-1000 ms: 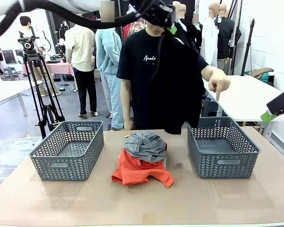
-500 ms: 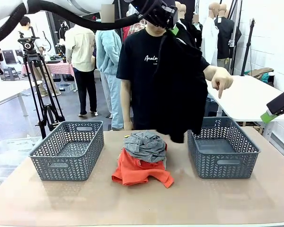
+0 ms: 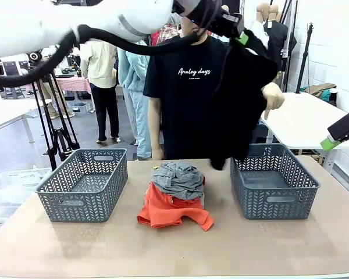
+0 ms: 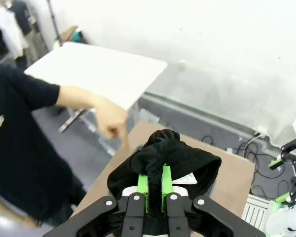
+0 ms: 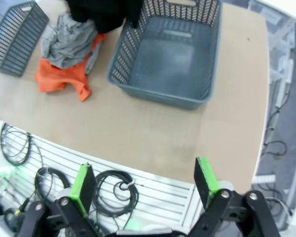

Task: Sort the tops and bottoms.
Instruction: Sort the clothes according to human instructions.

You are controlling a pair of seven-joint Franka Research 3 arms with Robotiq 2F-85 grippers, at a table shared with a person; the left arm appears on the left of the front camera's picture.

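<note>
my left gripper (image 4: 154, 183) is pinched shut on the black bottoms (image 3: 239, 99), hanging high by the left edge of the right basket (image 3: 273, 200); next i should swing over it and let go.

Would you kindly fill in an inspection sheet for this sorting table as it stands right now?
Surface: tan table carrying a left basket and a right basket, both grey.
Job's things: black garment hanging in the air by the right basket's left rim; grey piece piled on the orange T-shirt between the baskets.
Clutter: nothing seen.
Grippers: left gripper shut on the black garment; right gripper open, holding nothing.
Cables: loose cables below the table's near edge.
Surroundings: person's hand pointing down towards the right basket; tripod behind.
</note>
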